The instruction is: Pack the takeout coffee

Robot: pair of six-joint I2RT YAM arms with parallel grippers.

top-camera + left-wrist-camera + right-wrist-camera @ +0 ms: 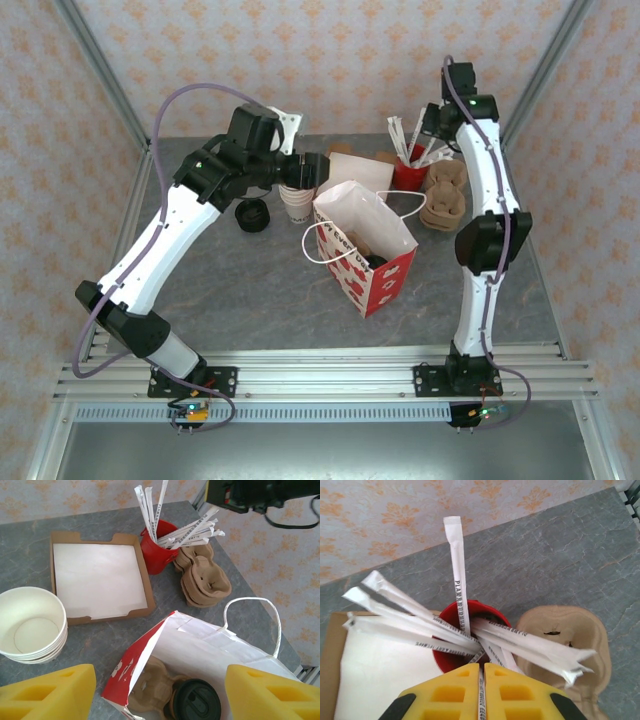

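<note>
**COFFEE IN THE BAG; STRAW PINCHED ON THE RIGHT**

The right end effector (481,669) is clenched. Its yellow fingers are drawn together with one wrapped straw (481,696) nipped between them. It hangs just over the red cup (447,662), which stands near the far right corner of the surface (570,545). More paper-wrapped straws fan out of that cup to both sides, and one stands upright. A stack of pulp carriers (570,630) sits just beside the cup, toward the right edge. On the cup's other side, along the far edge, lies a cardboard tray (90,537) of white napkins (95,575).

The left end effector (160,685) is released, its yellow fingers spread wide. It is poised above the open mouth of the gift bag (210,647).

The bag is red outside and white inside. It stands upright about mid-surface with a white loop handle raised.

The takeout coffee (192,701) is down inside the bag, black lid up. It is seated in a moulded cup holder (150,682) and is apart from both end effectors. Its sides are hidden from the wrist view.

A stack of lidless cream cups (30,625) stands just outside the bag, on its left-edge side. Beyond the cups, nearer the left edge, sits a short stack of black lids (252,215).
</note>
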